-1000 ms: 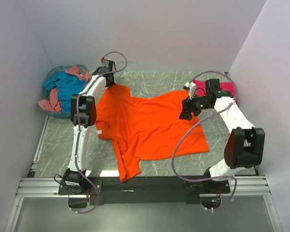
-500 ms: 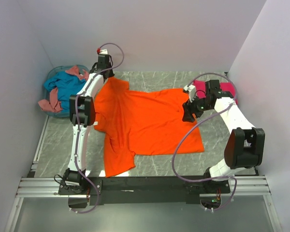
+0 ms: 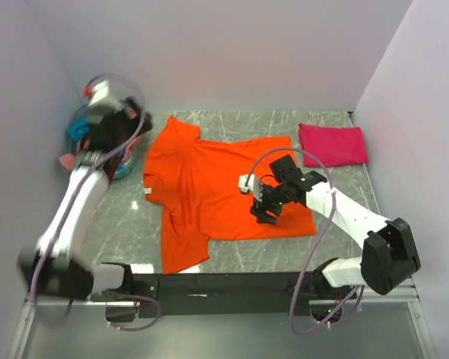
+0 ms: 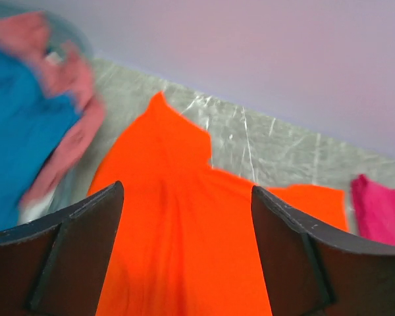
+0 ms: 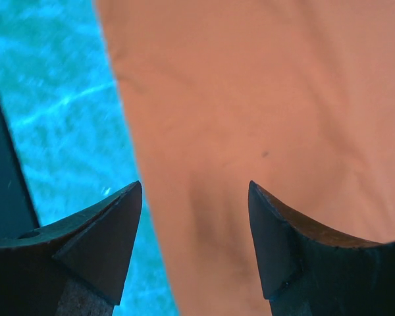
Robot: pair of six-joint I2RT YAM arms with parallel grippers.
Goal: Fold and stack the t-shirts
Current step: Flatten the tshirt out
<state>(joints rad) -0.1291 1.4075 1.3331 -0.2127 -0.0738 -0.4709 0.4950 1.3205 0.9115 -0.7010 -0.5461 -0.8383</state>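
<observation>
Noting both end effectors released: left gripper (image 4: 185,191) spread wide and empty near the worktop's (image 3: 344,183) far left corner, right gripper (image 5: 194,187) parted over the orange t-shirt (image 3: 209,187), gripping nothing. We see that shirt flat mid-worktop, magenta t-shirt (image 3: 331,143) folded at the far right corner, teal t-shirt (image 4: 13,145) and salmon t-shirt (image 4: 69,128) heaped far left

"What closes the space in?"

"Three plain, smooth, pale lilac-white walls: a back wall (image 3: 224,52), a left side wall (image 3: 19,149) and a right side wall (image 3: 426,112)."

"And underfoot?"

"A grey-green marbled tabletop (image 3: 232,123) with pale veins. Along its near edge runs a silver ribbed metal rail (image 3: 224,301), and a flat black bar (image 3: 224,284) lies across it."

"The light?"

"Soft and even, with faint shadows."
</observation>
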